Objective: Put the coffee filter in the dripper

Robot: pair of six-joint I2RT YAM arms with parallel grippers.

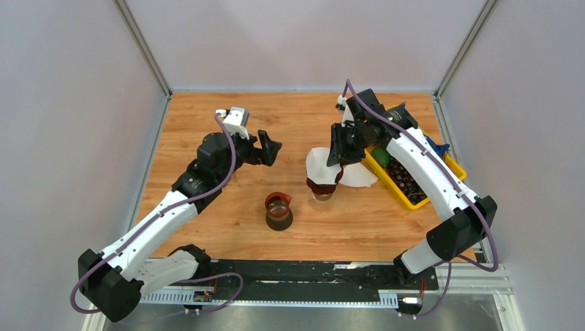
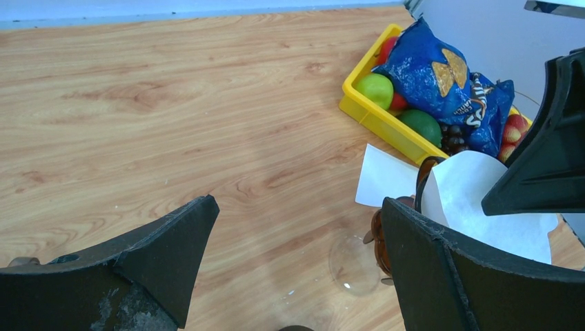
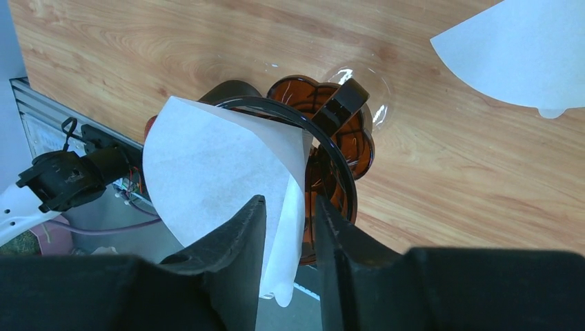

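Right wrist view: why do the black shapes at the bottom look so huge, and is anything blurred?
Right wrist view: those are fingers of the right hand, close to the lens; the coffee filter and the dripper look sharp. Left wrist view: fingers of the left hand loom likewise. Top view: even light, faint shadows.

White filter [image 3: 207, 172], amber dripper [image 3: 353, 146]
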